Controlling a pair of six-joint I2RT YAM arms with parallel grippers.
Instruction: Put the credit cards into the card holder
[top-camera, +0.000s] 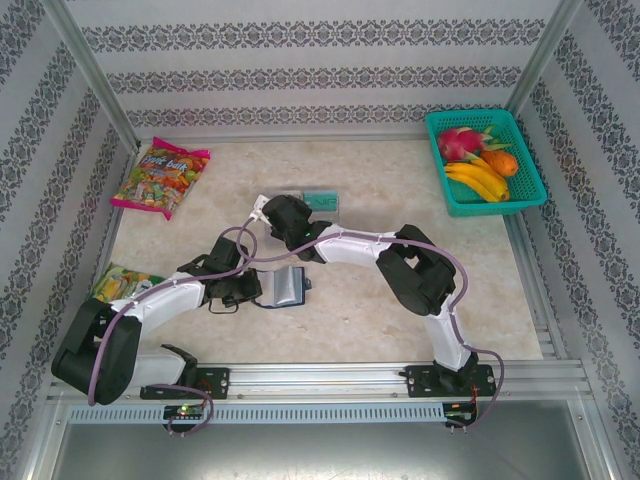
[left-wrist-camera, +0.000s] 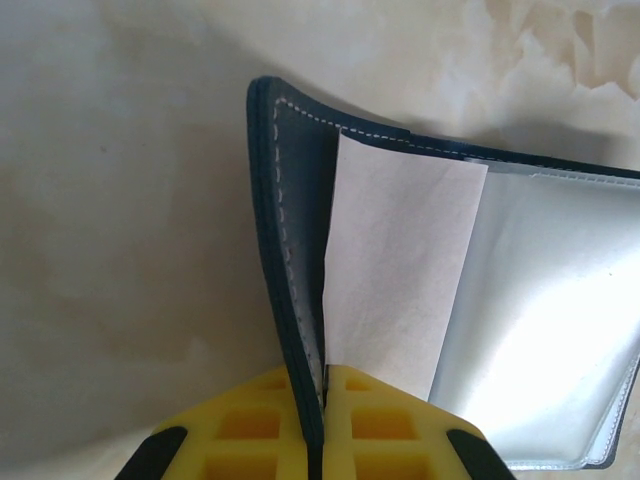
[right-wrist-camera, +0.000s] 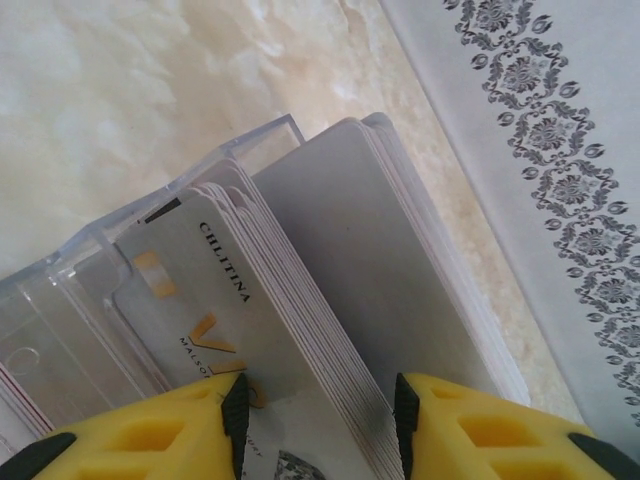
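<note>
The left gripper (left-wrist-camera: 322, 392) is clenched on the card holder (left-wrist-camera: 290, 250). Its yellow fingers (left-wrist-camera: 250, 430) pinch the edge of one dark navy cover, which stands raised from the marbled tabletop (top-camera: 400, 170). The holder lies open, showing a grey inside panel and a pale slip (left-wrist-camera: 395, 270) beside the fold. In the top view it sits just in front of the left arm's wrist, near the table's middle.

The right gripper (right-wrist-camera: 318, 400) is over the clear acrylic tray (right-wrist-camera: 90, 290) farther back on the table. Its jaws stand partly apart with a leaning stack of credit cards (right-wrist-camera: 330, 260) between them. The pads do not yet press the stack. The cards are in a tray compartment, and the front one bears gold print.
</note>
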